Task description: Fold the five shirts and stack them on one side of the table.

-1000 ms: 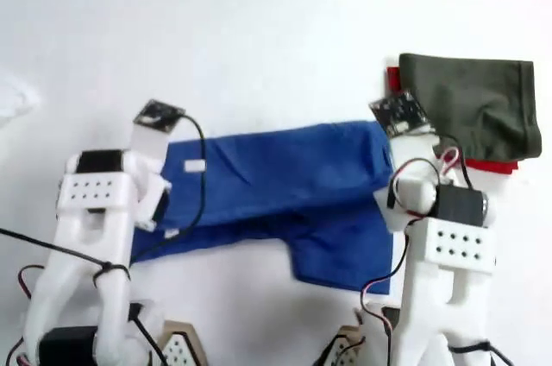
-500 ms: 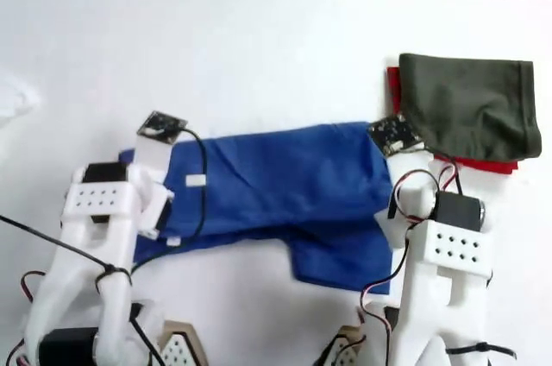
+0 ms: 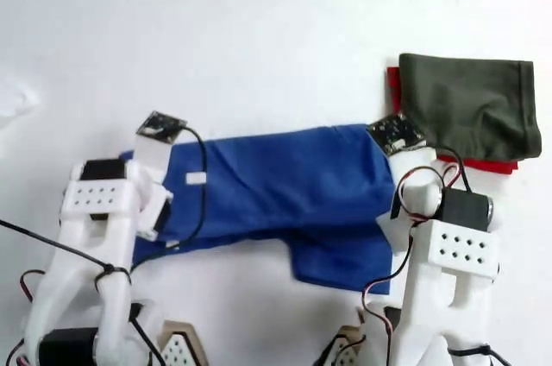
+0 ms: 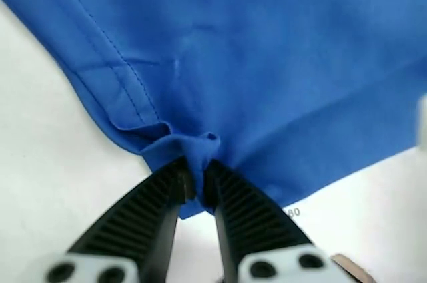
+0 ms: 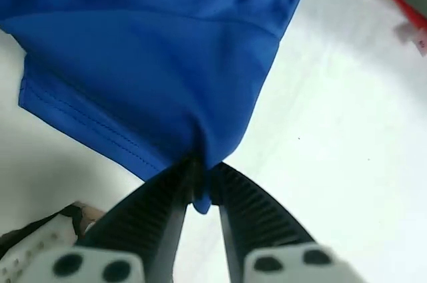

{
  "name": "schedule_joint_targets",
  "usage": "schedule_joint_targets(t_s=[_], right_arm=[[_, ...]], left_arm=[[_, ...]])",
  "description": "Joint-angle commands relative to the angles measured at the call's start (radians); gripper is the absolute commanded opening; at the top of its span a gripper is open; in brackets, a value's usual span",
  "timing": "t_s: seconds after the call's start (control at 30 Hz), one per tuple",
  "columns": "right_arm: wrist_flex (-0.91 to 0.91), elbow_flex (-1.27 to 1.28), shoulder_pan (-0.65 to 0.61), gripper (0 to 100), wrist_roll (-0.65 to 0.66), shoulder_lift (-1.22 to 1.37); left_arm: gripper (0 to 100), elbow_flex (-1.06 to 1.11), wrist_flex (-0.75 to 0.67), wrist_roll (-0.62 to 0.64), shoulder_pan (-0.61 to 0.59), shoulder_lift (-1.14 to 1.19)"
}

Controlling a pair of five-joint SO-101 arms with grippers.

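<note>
Your left gripper is clamped on the blue shirt. Its ribbed black fingers pinch a small pucker of smooth, thin cloth just beside a double-stitched hem. Your right gripper is closed on the shirt's opposite end, and the fabric drapes from its jaws in a soft rounded fold with a stitched edge to one side. The shirt lies on the matte white table between the two arms as a long folded band. A squarish flap sticks out toward the arms near the right one, and a small white label sits near the left end. At the table's right side, a folded olive shirt rests on a red shirt, which shows as a thin strip along its edges.
</note>
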Motion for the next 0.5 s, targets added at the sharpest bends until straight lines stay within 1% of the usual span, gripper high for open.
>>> schedule_joint_targets(t_s=[0.0, 0.13, 0.27, 0.33, 0.4, 0.47], right_arm=[[0.007, -0.015, 0.004, 1.9, 0.015, -0.028], [-0.001, 0.077, 0.004, 1.9, 0.075, -0.028], [-0.035, 0.115, 0.005, 2.0, 0.092, -0.028], [-0.042, 0.117, 0.004, 2.1, 0.101, -0.028], [-0.036, 0.117, 0.004, 2.2, 0.133, -0.028], [-0.025, 0.118, 0.005, 4.5, 0.167, -0.028]], left_arm=[[3, 0.041, -0.066, -0.006, 0.012, -0.026], [3, 0.082, -0.123, -0.006, 0.011, -0.026], [3, 0.081, -0.121, -0.008, 0.011, -0.026], [7, 0.076, -0.118, -0.008, 0.011, -0.026], [14, 0.076, -0.118, -0.008, 0.008, -0.026], [19, 0.076, -0.118, -0.008, 0.008, -0.029]])
